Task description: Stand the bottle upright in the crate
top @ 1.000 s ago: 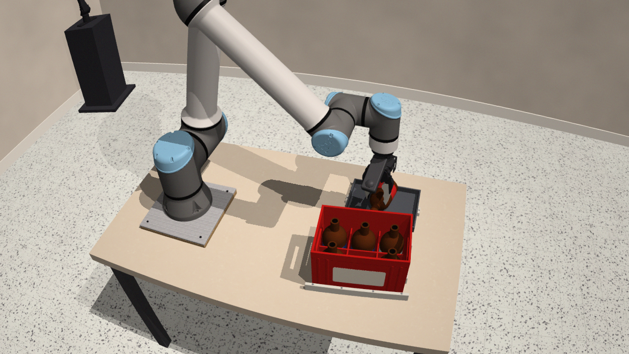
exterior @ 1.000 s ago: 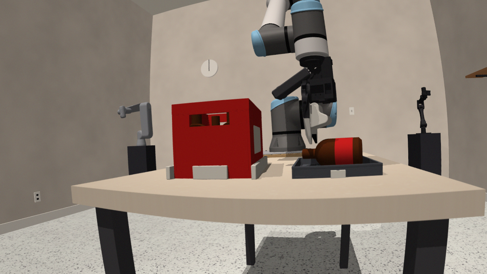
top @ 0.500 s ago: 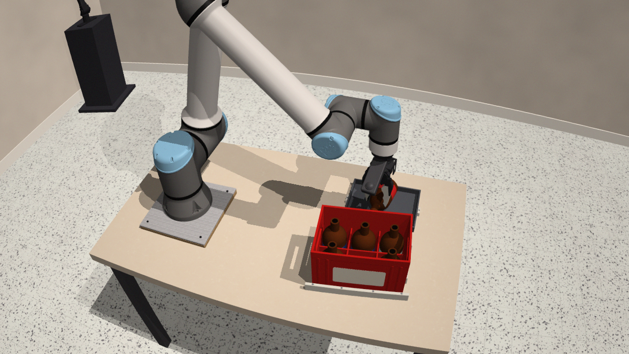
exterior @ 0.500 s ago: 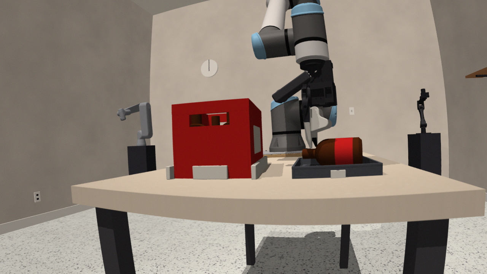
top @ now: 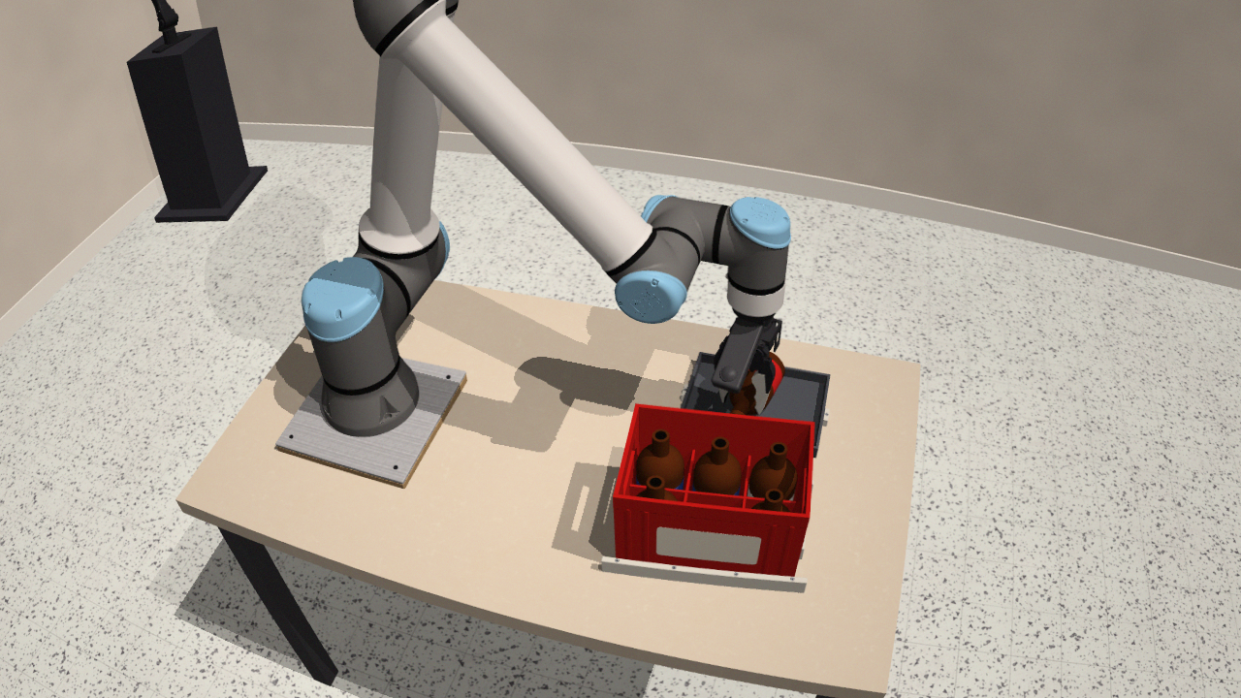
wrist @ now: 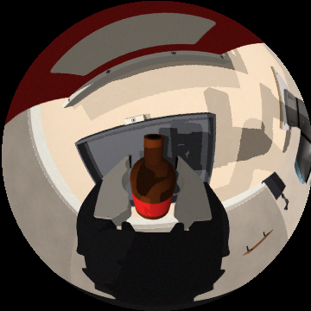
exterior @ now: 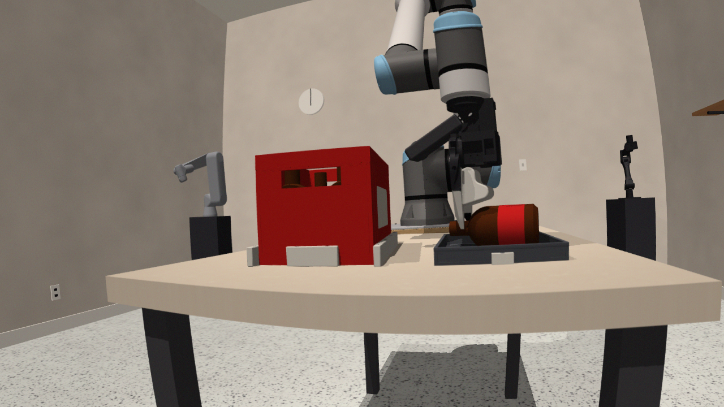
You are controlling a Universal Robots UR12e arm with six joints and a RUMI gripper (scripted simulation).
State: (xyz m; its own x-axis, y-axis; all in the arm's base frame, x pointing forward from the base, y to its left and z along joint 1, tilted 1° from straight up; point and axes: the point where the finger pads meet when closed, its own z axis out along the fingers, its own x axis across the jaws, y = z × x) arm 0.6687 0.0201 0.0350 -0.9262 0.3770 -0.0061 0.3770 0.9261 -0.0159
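Observation:
A brown bottle (top: 744, 400) (exterior: 506, 224) (wrist: 152, 183) with a red label lies on its side in the dark grey tray (top: 800, 400) (exterior: 531, 251) (wrist: 108, 147), neck towards the red crate (top: 707, 521) (exterior: 318, 217) (wrist: 34, 86). My gripper (top: 751, 382) (exterior: 461, 223) (wrist: 153, 156) is low over the tray and partly open. Its pale fingers straddle the bottle's shoulder with a small gap on each side. The crate stands next to the tray and holds several upright brown bottles (top: 718, 465). Its front middle cell (top: 713, 503) shows no bottle.
Pale stop blocks (top: 698, 574) (exterior: 312, 255) lie at the foot of the crate. The arm's base plate (top: 372, 425) is at the table's left. Black pedestals (exterior: 630, 223) (top: 186, 121) stand on the floor beyond the table.

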